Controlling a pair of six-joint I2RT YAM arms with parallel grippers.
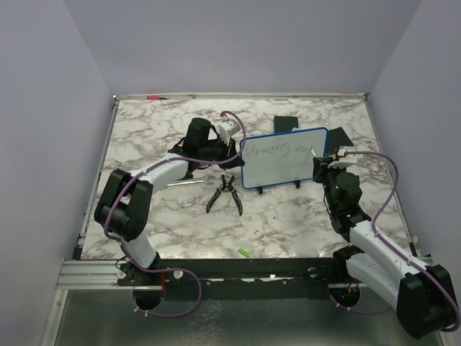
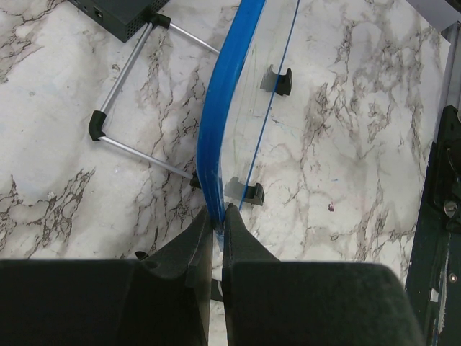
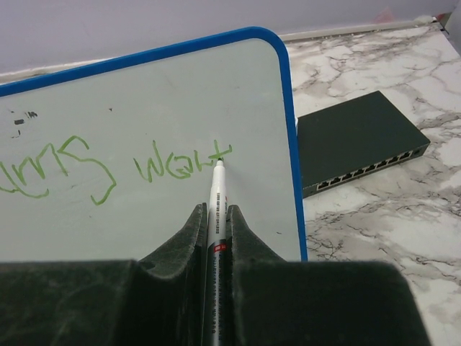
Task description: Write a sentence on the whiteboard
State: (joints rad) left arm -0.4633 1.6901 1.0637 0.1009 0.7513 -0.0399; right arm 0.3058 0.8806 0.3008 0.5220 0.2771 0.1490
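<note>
The whiteboard point(image 1: 282, 160), blue-framed, stands tilted on the marble table. My left gripper point(image 1: 235, 148) is shut on its left edge. In the left wrist view the fingertips pinch the blue frame point(image 2: 220, 122), and my left gripper point(image 2: 218, 215) sits partway up it. My right gripper point(image 3: 215, 210) is shut on a white marker point(image 3: 215, 191). The marker's tip touches the board point(image 3: 144, 94) at the end of a line of the green sentence point(image 3: 176, 167). That scrawl also shows faintly from above as the sentence point(image 1: 276, 150), with my right gripper point(image 1: 320, 164) at the board's right edge.
Black pliers point(image 1: 225, 193) lie in front of the board, with a silver wrench point(image 1: 189, 183) to their left. A black network switch point(image 3: 360, 140) sits behind the board on the right, and a black box point(image 1: 286, 124) behind its middle. A green cap point(image 1: 244, 251) lies near the front edge.
</note>
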